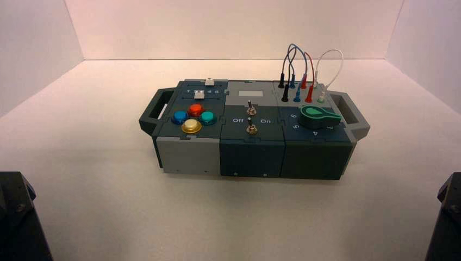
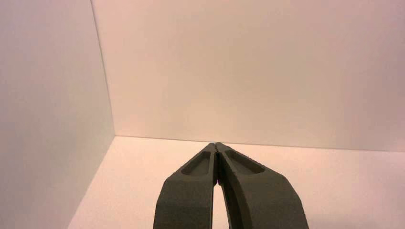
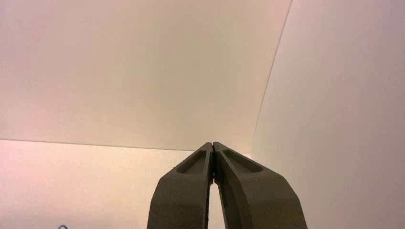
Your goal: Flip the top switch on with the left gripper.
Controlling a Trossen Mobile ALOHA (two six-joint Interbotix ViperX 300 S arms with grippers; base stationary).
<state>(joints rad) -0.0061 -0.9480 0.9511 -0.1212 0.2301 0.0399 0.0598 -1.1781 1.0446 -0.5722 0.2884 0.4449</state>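
Top switch [image 1: 251, 111]: small silver toggle seen in the box's middle column, just near of the light grey window [image 1: 250, 93], with its twin toggle [image 1: 251, 129] set nearer the front face. "Off" was printed to the left of the toggles, "On" to the right. Lever position not given, as neither wrist view covered it. Sliders and colored buttons were seen to the left, green knob [image 1: 318, 117] to the right, wires at far right of the box.

Left gripper [image 2: 215, 144] was held well apart from the box, at near left, fingers pressed together, nothing gripped. Right gripper [image 3: 213, 143] was parked at near right, also closed up and empty.

Step in hand, as judged: start, approach not yet made. Next, the left gripper would need to be brought far and right over the box, lowered beside the top switch, and the lever pushed right toward "On". The twin could be knocked if the tips were brought in too near.

Box was set on a pale, plain tabletop [image 1: 217, 217]. Work area was enclosed by a pale far wall [image 1: 234, 27] and side walls at left and right.
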